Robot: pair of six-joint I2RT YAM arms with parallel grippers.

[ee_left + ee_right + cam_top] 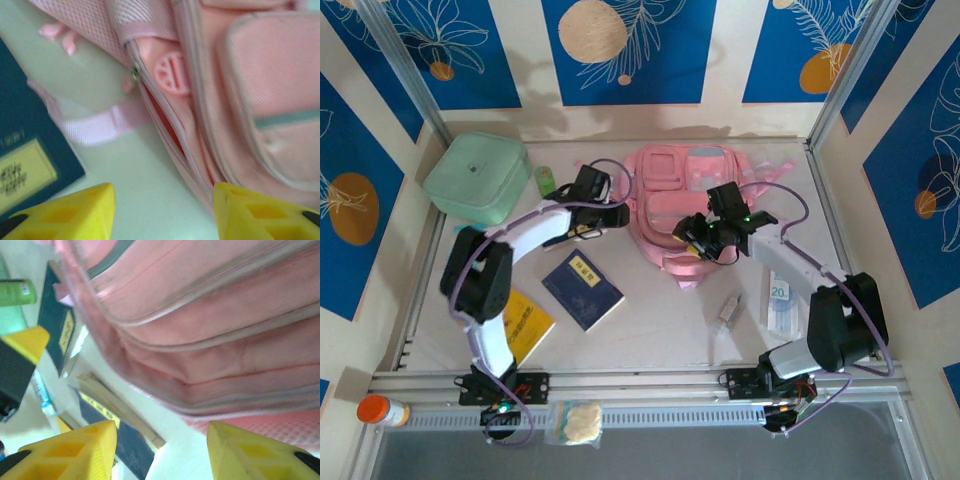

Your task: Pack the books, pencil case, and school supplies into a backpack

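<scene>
Pale table (660, 335) w/ pink backpack (660, 215); L gripper (161, 200), R gripper (161, 436) jaws spread, empty.

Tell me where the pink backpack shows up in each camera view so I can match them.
Top external: backpack upper centre.
Left wrist: backpack upper right, zipper seam running down the centre.
Right wrist: backpack across the top and right.
Shared landmark: navy book with pale label beside it.

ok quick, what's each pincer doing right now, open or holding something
left pincer: open, holding nothing, at the edge of the soft pink fabric backpack
right pincer: open, holding nothing, close to the same backpack
</scene>
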